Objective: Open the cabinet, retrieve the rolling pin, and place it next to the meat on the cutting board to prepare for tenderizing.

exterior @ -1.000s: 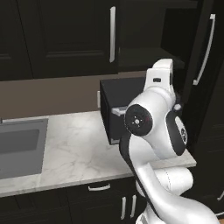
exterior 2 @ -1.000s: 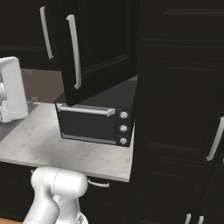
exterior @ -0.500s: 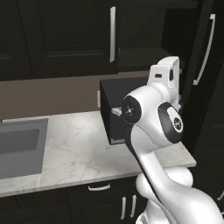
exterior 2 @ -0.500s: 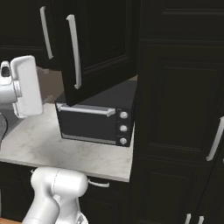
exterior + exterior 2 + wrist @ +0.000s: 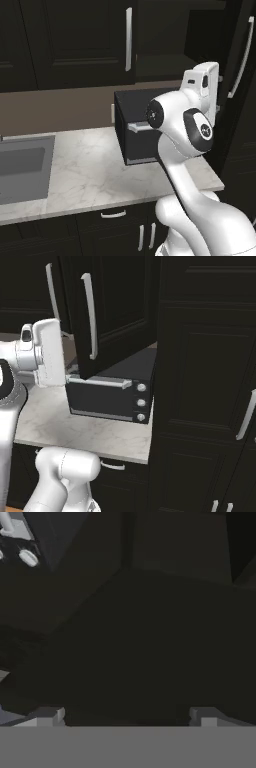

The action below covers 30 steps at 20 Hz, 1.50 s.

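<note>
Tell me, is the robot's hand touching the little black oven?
Cannot tell. In the right base view the hand overlaps the toaster oven's corner, but no view shows contact or a gap plainly.

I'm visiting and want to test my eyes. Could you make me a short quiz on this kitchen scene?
1. True or false: the gripper is holding a rolling pin.
2. What sits under the wall cabinet on the counter? A) kettle B) black oven C) bowl
3. Fill in: left of the counter lies a grey ____.

Key: 1 false, its fingers stand apart with nothing between them. 2 B, the oven. 3 sink.
</note>
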{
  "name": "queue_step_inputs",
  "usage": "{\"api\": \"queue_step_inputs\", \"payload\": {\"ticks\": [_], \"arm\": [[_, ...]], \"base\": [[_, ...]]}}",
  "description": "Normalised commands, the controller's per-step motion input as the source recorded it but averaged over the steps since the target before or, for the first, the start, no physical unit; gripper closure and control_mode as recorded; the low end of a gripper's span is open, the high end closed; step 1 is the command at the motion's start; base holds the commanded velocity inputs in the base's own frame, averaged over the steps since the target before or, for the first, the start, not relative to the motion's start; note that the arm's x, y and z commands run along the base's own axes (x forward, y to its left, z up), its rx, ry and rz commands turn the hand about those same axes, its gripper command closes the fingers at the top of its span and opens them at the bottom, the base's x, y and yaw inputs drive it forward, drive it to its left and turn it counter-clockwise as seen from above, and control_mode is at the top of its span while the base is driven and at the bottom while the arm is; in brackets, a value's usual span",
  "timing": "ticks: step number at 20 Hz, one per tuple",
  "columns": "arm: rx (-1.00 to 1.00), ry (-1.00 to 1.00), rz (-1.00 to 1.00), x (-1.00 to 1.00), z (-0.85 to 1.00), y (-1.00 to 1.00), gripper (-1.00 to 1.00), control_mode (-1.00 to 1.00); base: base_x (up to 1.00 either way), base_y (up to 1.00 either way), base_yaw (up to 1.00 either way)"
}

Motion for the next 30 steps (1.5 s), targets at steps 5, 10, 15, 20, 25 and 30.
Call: {"api": "queue_step_inputs", "payload": {"ticks": [5,10,15,20,25,30], "arm": [[0.00,-0.04,-0.13,-0.43,0.00,-0.52,-1.00,-1.00],[0.00,0.00,-0.10,-0.08,0.00,-0.67,-1.00,-1.00],[0.00,0.00,-0.03,0.00,0.00,-0.93,-1.00,-1.00],[0.00,0.00,0.00,0.00,0.00,-0.98,-1.00,-1.00],[0.00,-0.01,0.00,-0.01,0.00,-0.71,-1.00,-1.00],[0.00,-0.06,-0.01,-0.50,0.00,-0.14,-1.00,-1.00]], "base": [[0.00,0.00,0.00],[0.00,0.00,0.00],[0.00,0.00,0.00],[0.00,0.00,0.00],[0.00,0.00,0.00],[0.00,0.00,0.00]]}}
